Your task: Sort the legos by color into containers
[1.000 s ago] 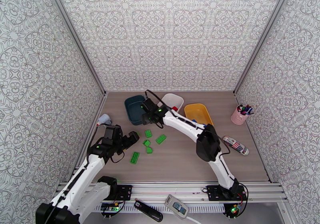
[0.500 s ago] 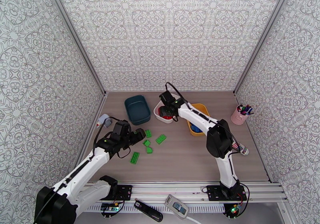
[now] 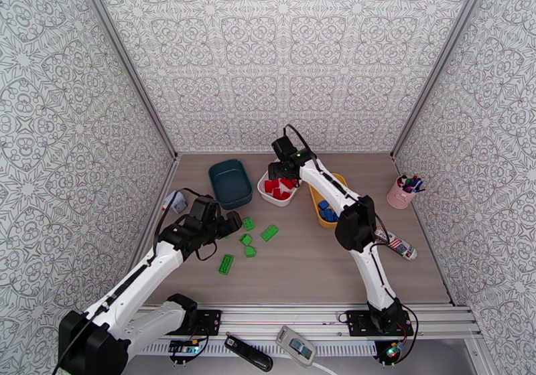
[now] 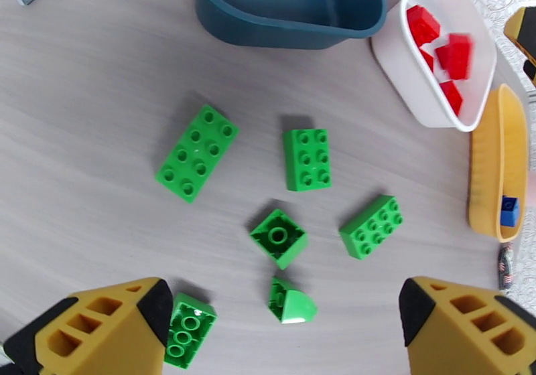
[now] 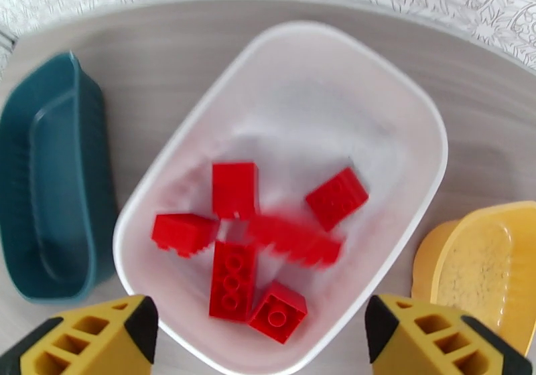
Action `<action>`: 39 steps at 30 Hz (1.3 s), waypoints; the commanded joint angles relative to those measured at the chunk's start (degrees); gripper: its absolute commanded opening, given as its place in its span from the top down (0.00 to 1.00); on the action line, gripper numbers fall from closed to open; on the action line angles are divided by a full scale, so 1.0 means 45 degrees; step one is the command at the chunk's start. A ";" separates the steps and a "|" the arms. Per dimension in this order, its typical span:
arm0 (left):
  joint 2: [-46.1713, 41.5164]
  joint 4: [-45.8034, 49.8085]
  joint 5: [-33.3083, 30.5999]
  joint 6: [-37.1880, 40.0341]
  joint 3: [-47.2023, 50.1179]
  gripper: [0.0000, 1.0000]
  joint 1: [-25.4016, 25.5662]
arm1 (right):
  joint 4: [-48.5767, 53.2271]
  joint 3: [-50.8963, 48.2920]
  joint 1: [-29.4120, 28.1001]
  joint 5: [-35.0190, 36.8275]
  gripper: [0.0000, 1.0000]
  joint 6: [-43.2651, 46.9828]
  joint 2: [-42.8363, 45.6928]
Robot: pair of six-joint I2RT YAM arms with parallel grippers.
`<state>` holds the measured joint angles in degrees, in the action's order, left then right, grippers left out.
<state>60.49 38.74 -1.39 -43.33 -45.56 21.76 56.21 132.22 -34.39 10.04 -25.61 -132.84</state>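
The red bricks point(image 5: 234, 236) lie in the white tub point(image 5: 402, 122), six or so, one of them blurred in the right wrist view. The right end effector point(image 5: 261, 343) hangs over that tub, fingers spread wide with nothing between them. A second ago it was over the near right corner of the teal tub point(image 3: 230, 182). Half a second ago it covered the white tub, and now it sits at that tub's far edge point(image 3: 281, 169), so the red bricks show from above.

The blue bricks point(image 3: 325, 209) are in the yellow tub point(image 3: 315, 199), partly under the right arm.

Six green bricks point(image 4: 196, 152) lie loose on the desk point(image 3: 301, 269), in front of the teal tub; those that show from above are where they were a second ago. The left end effector point(image 4: 281, 329) has come a little forward and to the right. It now hovers at the left side of the green group, fingers spread and empty. One small green brick point(image 4: 189, 329) lies just beside its left finger point(image 4: 100, 329).
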 commanded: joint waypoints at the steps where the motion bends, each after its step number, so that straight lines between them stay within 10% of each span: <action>1: 0.0310 0.0727 -0.0348 0.0876 -0.0422 0.09 -0.0169 | -0.0069 -0.0913 -0.0048 -0.0435 0.16 0.0142 0.0945; 25: 0.6152 -0.0120 -0.1441 0.3114 -0.1864 0.24 -0.0992 | -0.4117 -1.1779 -0.3215 -0.1792 0.25 -0.1014 0.7447; 39: 0.8311 -0.0422 -0.1525 0.4072 -0.2789 0.34 -0.0998 | -0.4929 -1.3717 -0.3507 -0.1900 0.28 -0.1908 0.8534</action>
<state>96.64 37.89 -7.81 -27.00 -56.60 17.72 35.64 71.81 -49.47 2.22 -32.67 -95.94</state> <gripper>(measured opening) 0.670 0.722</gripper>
